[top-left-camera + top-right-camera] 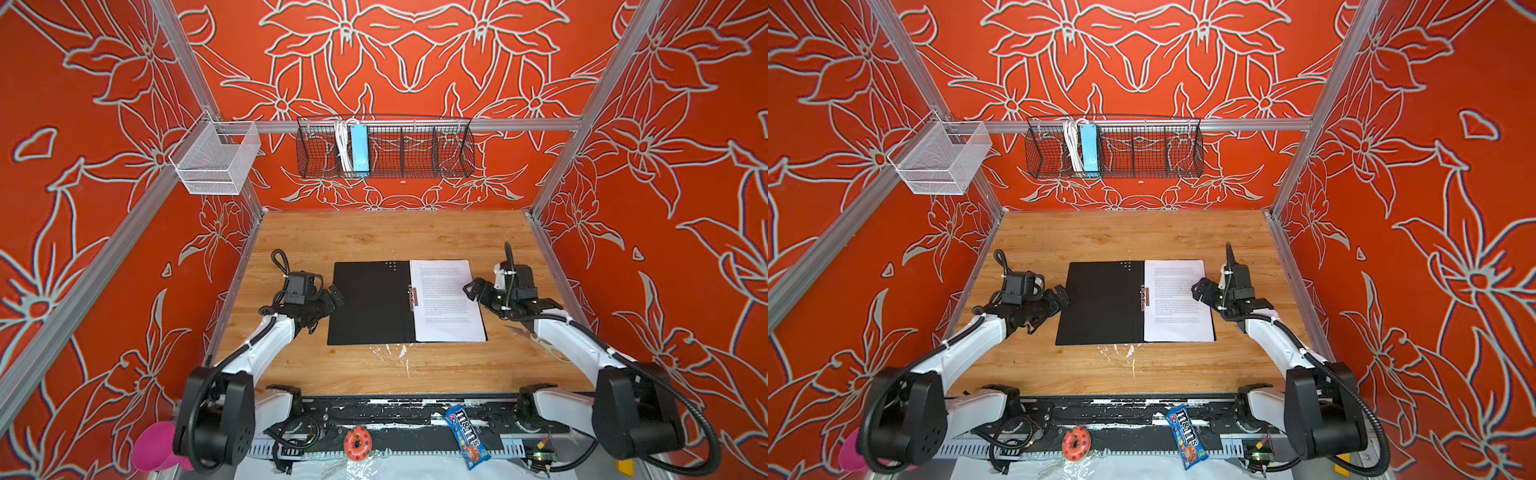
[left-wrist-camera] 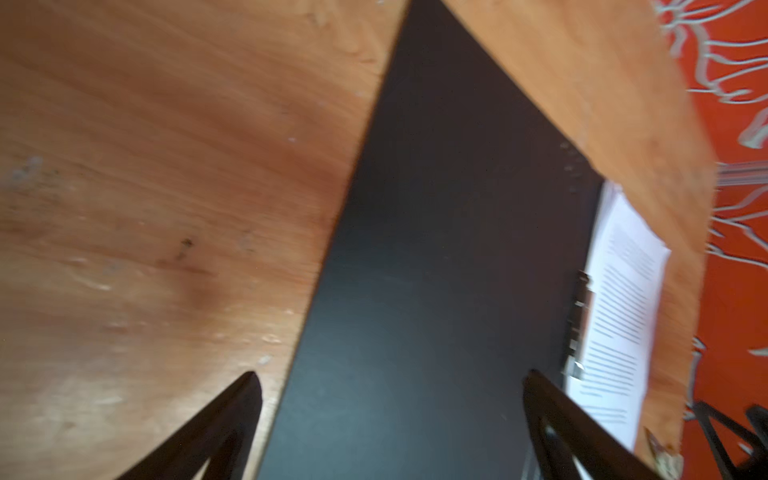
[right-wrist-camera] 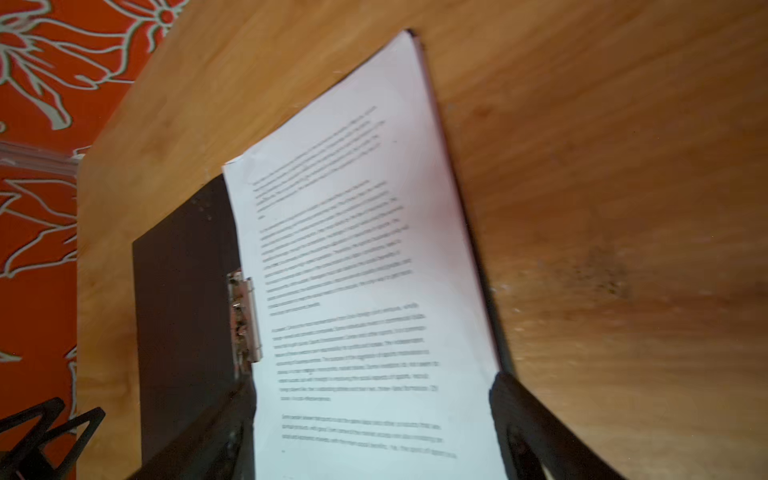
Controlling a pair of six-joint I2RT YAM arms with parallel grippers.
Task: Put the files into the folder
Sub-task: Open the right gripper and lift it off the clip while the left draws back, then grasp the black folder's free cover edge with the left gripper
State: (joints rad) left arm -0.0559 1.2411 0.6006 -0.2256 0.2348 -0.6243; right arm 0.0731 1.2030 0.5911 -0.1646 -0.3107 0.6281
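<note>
The folder (image 1: pixel 370 303) (image 1: pixel 1100 303) lies open and flat mid-table, black inside up, with a metal clip (image 1: pixel 412 296) at its spine. The files (image 1: pixel 446 299) (image 1: pixel 1177 299), white printed sheets, lie stacked on its right half. My left gripper (image 1: pixel 336 293) (image 2: pixel 392 374) is open at the folder's left edge, over the bare black cover (image 2: pixel 436 249). My right gripper (image 1: pixel 473 289) (image 3: pixel 374 381) is open over the right edge of the files (image 3: pixel 353 249), with its jaws wide apart and nothing gripped. The right wrist view shows the clip (image 3: pixel 245 320) beside the sheets.
A black wire basket (image 1: pixel 415 153) with a light-blue power strip (image 1: pixel 359 149) hangs on the back wall, and a white mesh basket (image 1: pixel 216 158) at back left. White smears (image 1: pixel 390 353) mark the table in front of the folder. A candy bag (image 1: pixel 467 436) and a toy donut (image 1: pixel 357 442) lie on the front rail.
</note>
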